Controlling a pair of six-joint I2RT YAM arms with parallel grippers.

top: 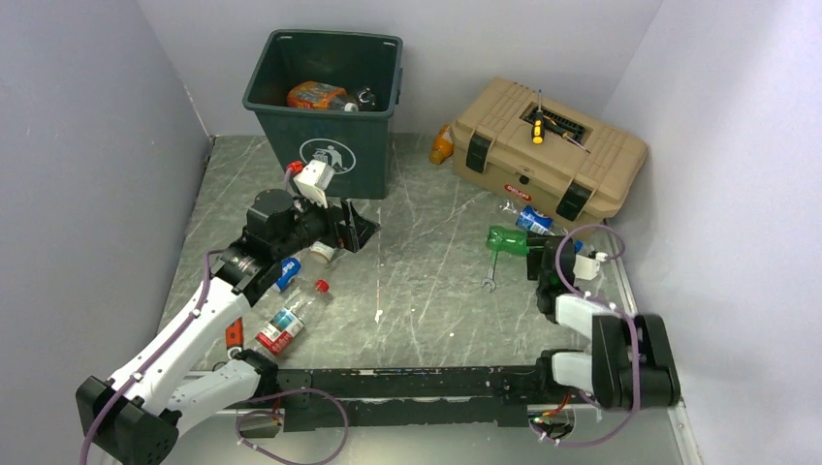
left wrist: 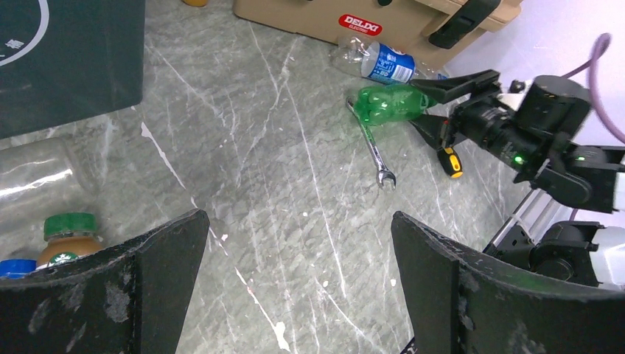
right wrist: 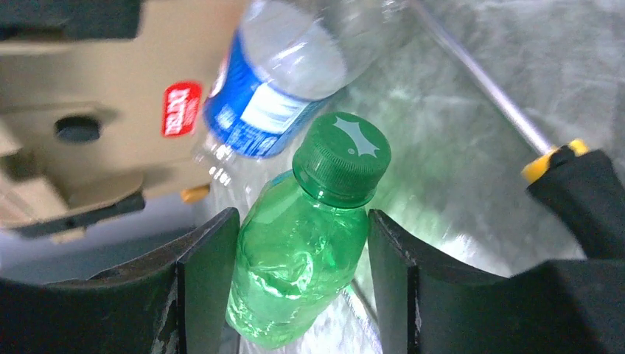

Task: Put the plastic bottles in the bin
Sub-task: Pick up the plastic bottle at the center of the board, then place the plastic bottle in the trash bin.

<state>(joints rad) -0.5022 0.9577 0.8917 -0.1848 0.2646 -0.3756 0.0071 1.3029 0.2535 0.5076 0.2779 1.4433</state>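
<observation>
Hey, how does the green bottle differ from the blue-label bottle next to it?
The green bottle is tinted green with a green cap and no label showing; the blue-label bottle is clear with a blue wrapper. The green bottle is held by the right gripper; the blue-label bottle lies free beside the toolbox. Both are small plastic bottles on the table, not yet in the bin.

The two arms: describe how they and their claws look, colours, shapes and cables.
The left arm and right arm are white shells between black joints. A thin purple cable loops along each. The left claw and right claw each have two broad, flat black fingers, the left's scuffed grey. A white block sits above the left claw.
</observation>
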